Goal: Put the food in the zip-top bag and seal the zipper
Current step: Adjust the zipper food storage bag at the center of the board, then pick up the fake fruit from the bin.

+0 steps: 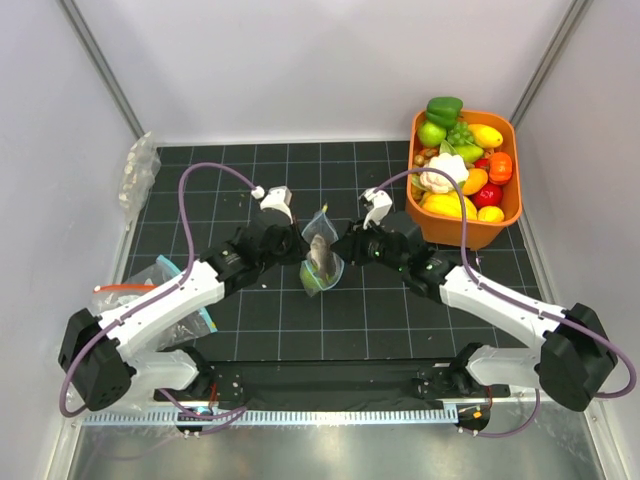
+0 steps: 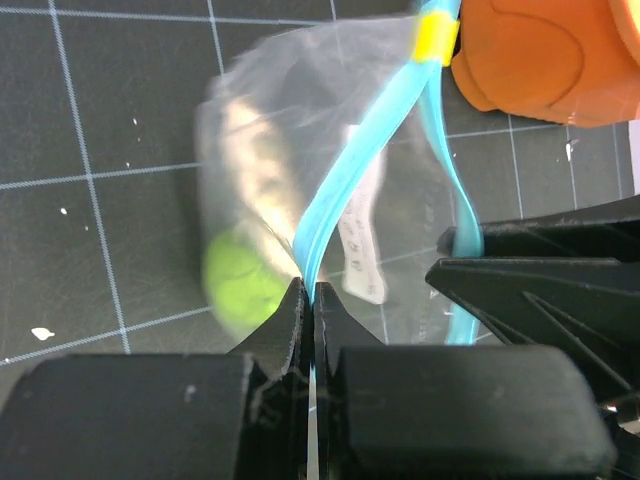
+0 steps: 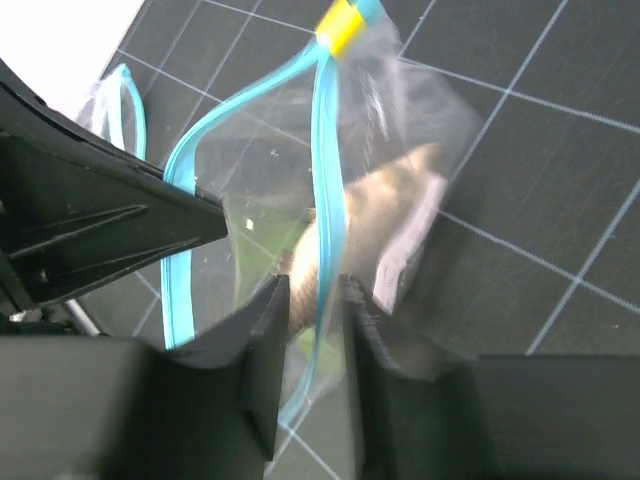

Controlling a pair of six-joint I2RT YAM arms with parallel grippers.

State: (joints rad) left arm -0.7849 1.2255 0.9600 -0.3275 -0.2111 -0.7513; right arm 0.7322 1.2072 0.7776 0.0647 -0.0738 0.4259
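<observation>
The zip-top bag (image 1: 322, 262) hangs above the middle of the mat, held between both arms. Inside it lie a lime-green fruit (image 2: 240, 285) and a blurred, pale tan oval shape (image 3: 385, 205). My left gripper (image 2: 308, 290) is shut on the teal-blue zipper (image 2: 345, 170), pinching only one lip. My right gripper (image 3: 315, 285) is open, its fingers (image 3: 265, 330) straddling one zipper lip (image 3: 328, 180) with a gap on each side. A yellow slider (image 3: 341, 27) sits at the zipper's far end. In the top view the left gripper (image 1: 303, 245) and right gripper (image 1: 345, 246) flank the bag's mouth.
An orange bin (image 1: 512, 208) of toy fruit and vegetables stands at the back right, close behind the bag in the left wrist view (image 2: 540, 50). Other clear bags lie at the left, one with a red-orange strip (image 1: 125, 289), another by the wall (image 1: 138, 175).
</observation>
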